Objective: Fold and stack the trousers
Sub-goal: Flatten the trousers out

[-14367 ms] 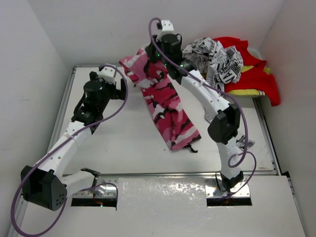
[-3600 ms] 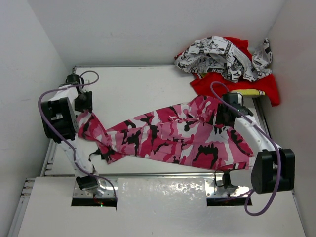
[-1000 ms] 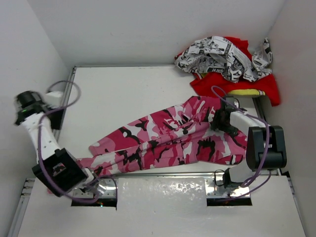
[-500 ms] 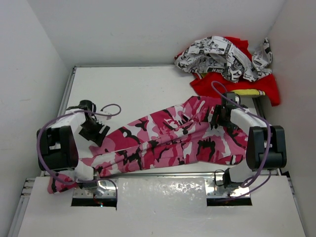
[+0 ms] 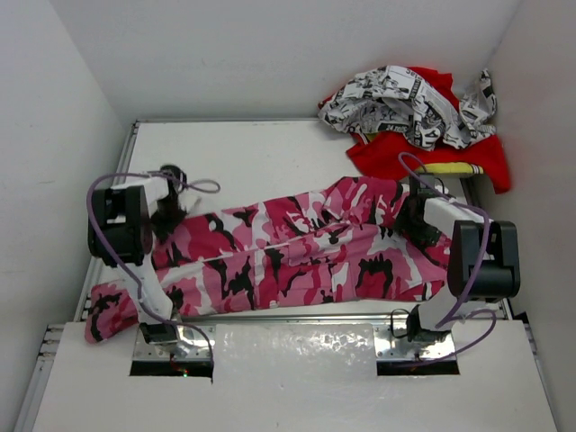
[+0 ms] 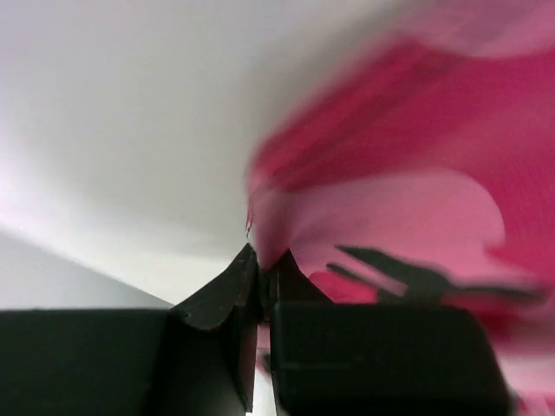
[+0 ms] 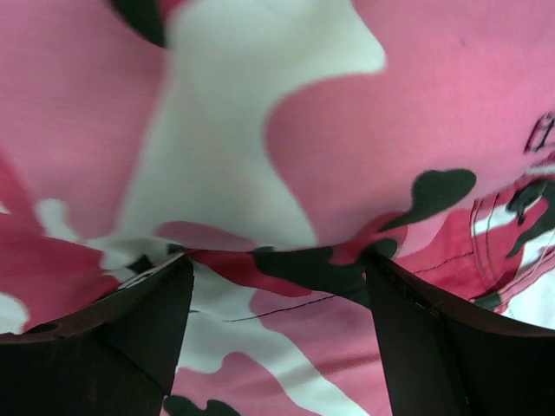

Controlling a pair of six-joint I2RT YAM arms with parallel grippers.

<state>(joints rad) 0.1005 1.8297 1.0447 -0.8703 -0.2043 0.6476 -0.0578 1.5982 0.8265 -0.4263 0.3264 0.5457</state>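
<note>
The pink camouflage trousers lie spread lengthwise across the table, waist at the right. One leg end droops over the near left edge. My left gripper sits at the far left edge of the legs. In the blurred left wrist view its jaws are shut, with the edge of the pink cloth pinched at the tips. My right gripper rests on the waist part. Its fingers stand wide apart and press down on the cloth, which fills that view.
A black-and-white printed cloth lies heaped on a red cloth at the back right corner. White walls close in the table on the left, back and right. The arms' bases are at the near edge.
My left gripper has swung in to the far edge of the left leg and shut on it. The legs now lie wider and nearer the front of the table. The right arm has moved down and to the right.
</note>
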